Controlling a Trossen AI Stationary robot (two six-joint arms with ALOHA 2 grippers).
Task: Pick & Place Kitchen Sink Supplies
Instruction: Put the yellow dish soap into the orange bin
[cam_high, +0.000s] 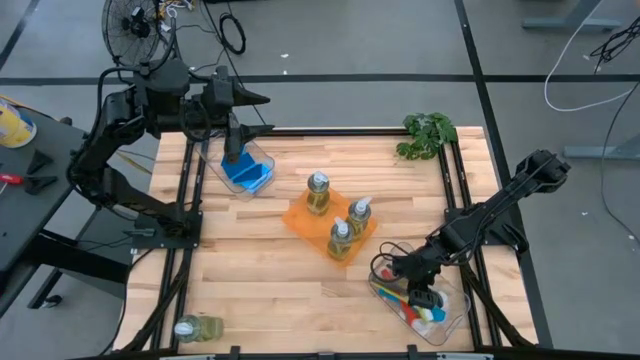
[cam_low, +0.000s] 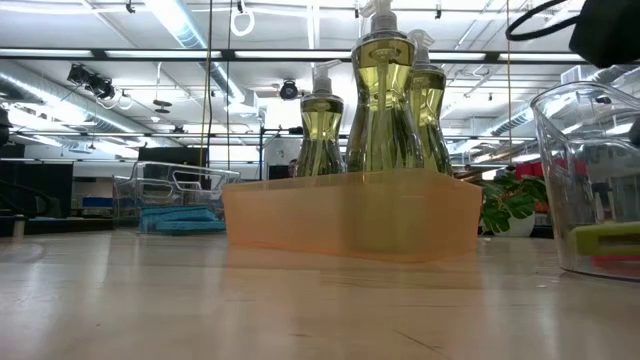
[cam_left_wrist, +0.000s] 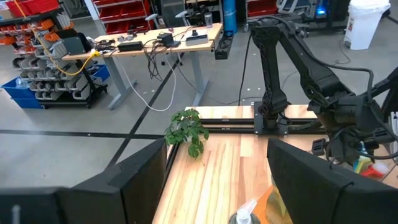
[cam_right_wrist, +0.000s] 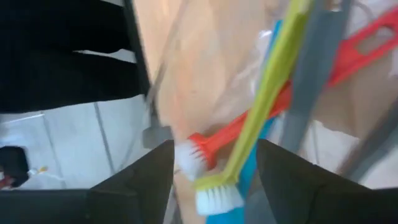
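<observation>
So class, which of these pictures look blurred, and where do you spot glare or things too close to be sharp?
Right wrist view: streaked with blur, the yellow-green brush and red brush smeared. Low view: the orange tray and soap bottles sharp, the near clear bin soft, ceiling lights glaring. High view: evenly lit, soft shadows. Left wrist view: sharp beyond, the plant clear.

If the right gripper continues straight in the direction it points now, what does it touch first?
Most likely the yellow-green brush: it lies directly ahead of the open right gripper, above the red brush, though depth is unclear.

Right hand (cam_high: 424, 298) over brushes (cam_high: 422, 310) in clear bin (cam_high: 455, 318)
</observation>
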